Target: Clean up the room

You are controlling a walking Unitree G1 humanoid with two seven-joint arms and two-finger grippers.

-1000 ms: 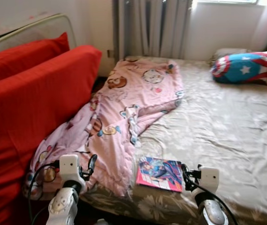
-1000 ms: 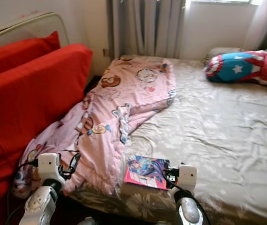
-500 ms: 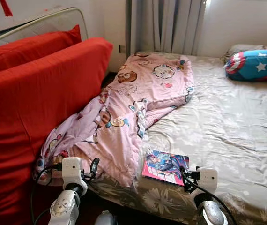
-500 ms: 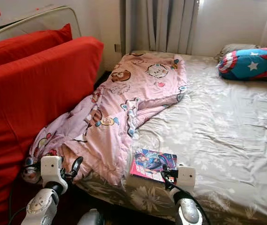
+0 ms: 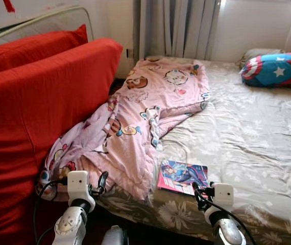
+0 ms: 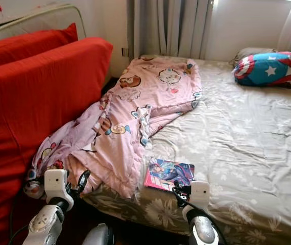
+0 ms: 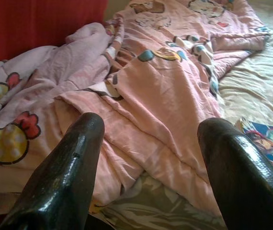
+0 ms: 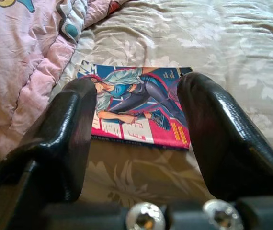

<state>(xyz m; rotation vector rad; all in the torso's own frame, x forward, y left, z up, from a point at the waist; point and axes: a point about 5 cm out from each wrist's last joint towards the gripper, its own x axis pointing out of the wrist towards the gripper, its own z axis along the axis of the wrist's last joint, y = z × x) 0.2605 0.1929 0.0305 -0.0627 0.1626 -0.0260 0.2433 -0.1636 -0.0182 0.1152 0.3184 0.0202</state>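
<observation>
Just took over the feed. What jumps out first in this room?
The big red cushions stand along the bed's left side, with a rumpled pink cartoon blanket spilling down beside them toward the near edge. A bright comic book lies flat on the floral sheet near the foot, just ahead of the open right gripper. A star-and-stripes pillow sits at the far right corner.
</observation>
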